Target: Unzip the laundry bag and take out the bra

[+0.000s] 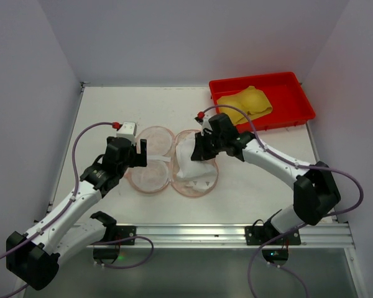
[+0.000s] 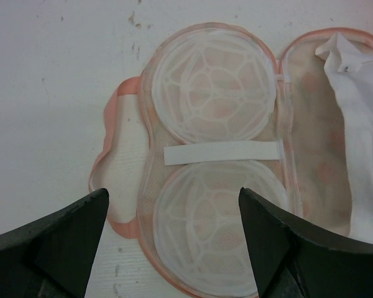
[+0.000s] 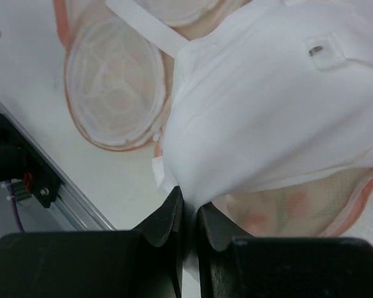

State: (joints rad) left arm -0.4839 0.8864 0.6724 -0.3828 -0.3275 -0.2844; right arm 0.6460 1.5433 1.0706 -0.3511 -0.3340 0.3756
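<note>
From above, the laundry bag (image 1: 150, 162) is lying open at frame centre, with the right pincer (image 1: 201, 153) bearing on the white bra (image 1: 189, 166) in its right half. Unzipping looks finished and removal seems to be starting. In the left wrist view, the left pincer (image 2: 173, 208) is hanging spread apart over the bag's other half. In the right wrist view, the jaws are clamping a fold of the bra at lower centre, so lifting it clear seems next.

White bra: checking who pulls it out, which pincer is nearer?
Right. The right pincer pinches the white bra; the left pincer hovers open over the laundry bag beside it.
</note>
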